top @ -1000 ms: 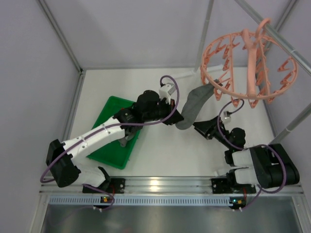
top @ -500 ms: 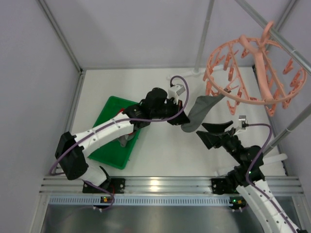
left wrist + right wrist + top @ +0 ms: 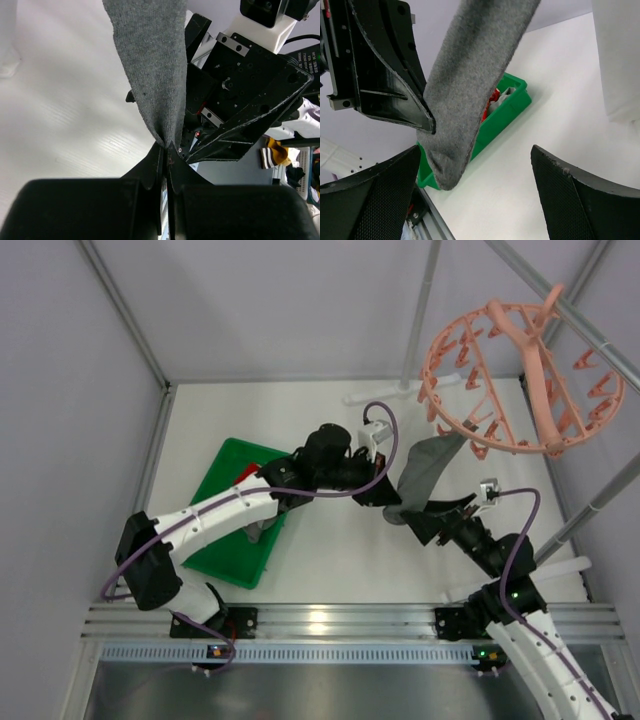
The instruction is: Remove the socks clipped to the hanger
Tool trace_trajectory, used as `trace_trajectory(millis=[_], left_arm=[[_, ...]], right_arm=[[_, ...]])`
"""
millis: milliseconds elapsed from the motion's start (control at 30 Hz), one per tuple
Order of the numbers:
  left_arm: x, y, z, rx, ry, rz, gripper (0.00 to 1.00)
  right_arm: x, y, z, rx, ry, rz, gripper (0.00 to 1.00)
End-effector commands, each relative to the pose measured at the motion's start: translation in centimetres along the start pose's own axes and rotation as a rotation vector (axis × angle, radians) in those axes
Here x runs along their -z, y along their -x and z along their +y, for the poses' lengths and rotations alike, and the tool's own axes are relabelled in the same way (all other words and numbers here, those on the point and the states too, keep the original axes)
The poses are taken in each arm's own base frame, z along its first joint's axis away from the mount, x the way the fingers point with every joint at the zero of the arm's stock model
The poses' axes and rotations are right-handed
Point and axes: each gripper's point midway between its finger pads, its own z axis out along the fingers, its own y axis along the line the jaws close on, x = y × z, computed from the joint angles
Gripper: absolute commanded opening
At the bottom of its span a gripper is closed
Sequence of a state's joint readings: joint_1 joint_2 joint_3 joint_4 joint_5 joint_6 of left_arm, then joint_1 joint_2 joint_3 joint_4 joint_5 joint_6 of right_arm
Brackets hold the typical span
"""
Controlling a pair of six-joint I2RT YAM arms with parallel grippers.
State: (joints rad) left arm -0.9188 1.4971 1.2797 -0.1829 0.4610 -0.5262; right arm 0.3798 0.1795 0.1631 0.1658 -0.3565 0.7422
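White table top (image 3: pixel 330 550) inside a pale-walled frame carries both arms, and the pink hanger (image 3: pixel 545 390) hangs from a rail at the far right, tilted so its ring faces left. One grey sock (image 3: pixel 425 465) is clipped by its upper end to the hanger's near-left rim. Its long axis runs from that clip at the far right down to the near left, with the free end pointing down towards the table. The left gripper (image 3: pixel 391 506) has its fingers pinched shut on this low end, so the sock rises up and to the right from it. The right gripper (image 3: pixel 440 518) sits just right of that end, spread wide and holding nothing. I judge the pull should follow the sock's line, down and left away from the clip. A green tray (image 3: pixel 225 550) with red and grey socks lies to the left.
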Motion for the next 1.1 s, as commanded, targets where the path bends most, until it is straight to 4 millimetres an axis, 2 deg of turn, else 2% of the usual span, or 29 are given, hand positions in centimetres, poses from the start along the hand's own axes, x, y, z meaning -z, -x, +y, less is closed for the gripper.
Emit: trace_trajectory(millis=[0,133,167,233,333,400,467,500,533,600,633,700,767,800,833,867,900,967,1033,1067], left_arm=[[0.8,2.1,-3.4,-0.049,-0.103,-0.054,0.00],[0.4,1.7,-4.2,-0.041,-0.149,-0.041,0.00],[0.3,1.8,-4.4,-0.040,-0.159,-0.044,0.00],[0.2,1.9,-5.0,-0.038,-0.182,-0.046,0.00],[0.3,2.3,-6.3,-0.041,-0.229,-0.056,0.00],[0.1,2.1,-6.9,-0.037,-0.249,-0.051,0.00],[-0.2,1.8,-7.2,-0.038,-0.257,-0.039,0.00],[-0.4,1.3,-7.8,-0.047,-0.271,-0.026,0.00],[-0.6,1.0,-7.9,-0.053,-0.277,-0.017,0.00],[-0.9,0.4,-8.6,-0.084,-0.287,-0.010,0.12],[-1.0,0.5,-8.5,-0.089,-0.265,-0.026,0.29],[-1.1,0.1,-8.0,-0.103,-0.242,-0.031,0.44],[-1.2,0.4,-7.1,-0.117,-0.191,-0.063,0.70],[-1.1,0.7,-6.9,-0.126,-0.174,-0.081,0.73],[-0.7,1.0,-6.9,-0.136,-0.161,-0.099,0.74],[-0.7,1.6,-6.4,-0.146,-0.127,-0.127,0.75],[-0.5,2.0,-6.4,-0.156,-0.119,-0.145,0.76],[-0.2,3.6,-6.4,-0.189,-0.087,-0.196,0.76],[-0.6,4.6,-6.1,-0.211,-0.057,-0.224,0.76],[-0.5,5.6,-6.3,-0.236,-0.050,-0.247,0.76]], right_arm=[[0.3,1.2,1.9,0.016,0.060,-0.034,0.86],[0.3,1.4,2.5,0.004,0.086,-0.038,0.74],[0.3,1.2,2.7,0.000,0.097,-0.027,0.57],[0.4,1.3,3.3,-0.011,0.117,-0.018,0.41],[0.8,1.3,4.4,-0.010,0.156,-0.008,0.40],[1.3,1.3,4.9,-0.004,0.168,0.003,0.33],[1.9,2.0,6.1,0.021,0.193,-0.007,0.10],[2.2,2.1,6.2,0.019,0.180,0.005,0.02],[2.5,2.3,6.4,0.029,0.173,0.003,0.00],[3.3,2.6,6.5,0.028,0.133,0.009,0.00],[3.9,2.9,6.6,0.045,0.124,-0.005,0.00],[4.9,2.8,6.4,0.040,0.064,0.023,0.00],[5.4,2.9,5.7,0.059,0.006,0.033,0.00],[5.9,3.3,5.9,0.070,-0.017,0.034,0.00],[6.3,2.4,4.7,0.076,-0.077,0.080,0.00],[6.6,2.7,4.0,0.086,-0.129,0.076,0.00],[7.0,3.2,4.1,0.101,-0.149,0.069,0.00],[7.6,3.1,2.3,0.125,-0.258,0.094,0.00],[7.4,3.5,2.9,0.132,-0.246,0.108,0.00],[7.5,3.5,2.5,0.128,-0.270,0.112,0.00]])
